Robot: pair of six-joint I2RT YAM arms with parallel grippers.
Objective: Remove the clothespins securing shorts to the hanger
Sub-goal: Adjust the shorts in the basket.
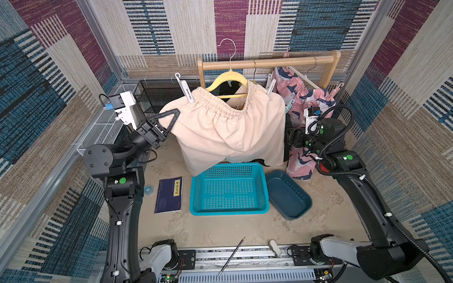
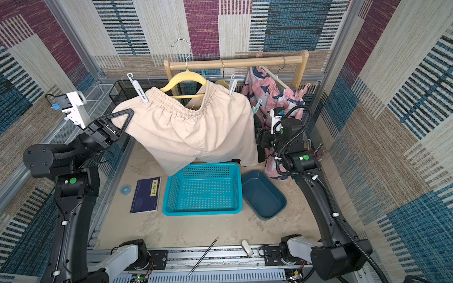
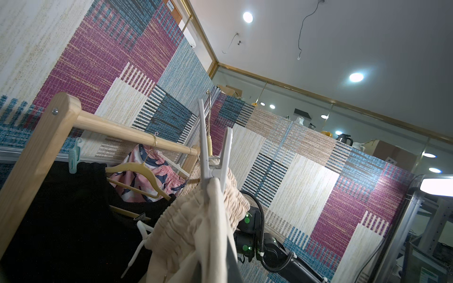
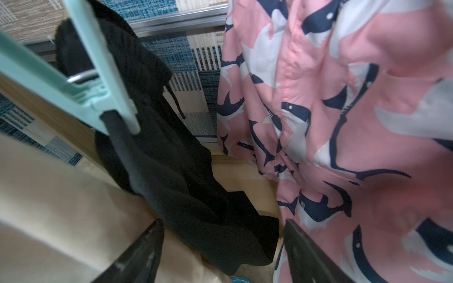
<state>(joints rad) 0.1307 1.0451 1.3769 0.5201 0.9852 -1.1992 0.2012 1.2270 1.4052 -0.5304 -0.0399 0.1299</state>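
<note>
**One side gripping, the other wide open**

In both top views, the left fingers [image 1: 177, 113] [image 2: 130, 113] are pinched shut on the side edge of the beige shorts [image 1: 228, 132]. These hang from a yellow hanger [image 1: 230, 74] in front of the wooden rack [image 1: 269, 62]. A white clothespin [image 1: 185, 88] grips the waistband just above those fingers, and a second white clothespin [image 1: 270, 85] sits at the waistband's far end. The right arm [image 1: 328, 129] reaches in between the beige pair and the pink shorts [image 1: 297, 84]. Below the fingers lies a sandy, mottled worktop [image 1: 245, 230]. It carries a teal basket [image 1: 197, 193], a dark blue tray [image 1: 289, 196], a navy book [image 1: 169, 196] and, at the near edge, a pencil [image 1: 232, 256]. Woven patchwork panels [image 1: 230, 24] in maroon, blue and cream wall the cell.

In the left wrist view, the white clothespin [image 3: 213, 156] clamps the gathered waistband straight ahead of the left fingers, and beige cloth runs down towards them. Further off, a mint clothespin [image 3: 73, 156] sits on the black shorts [image 3: 61, 220]. Above the panels we see a white ceiling with round lamps [image 3: 355, 77].

In the right wrist view, the right fingers [image 4: 137, 257] stand wide apart and hold nothing. The black shorts hang ahead of the gap between them, with another mint clothespin [image 4: 98, 93] clamped on a black fold. The pink shark-print pair hangs beside one finger and the beige cloth beside the other.
</note>
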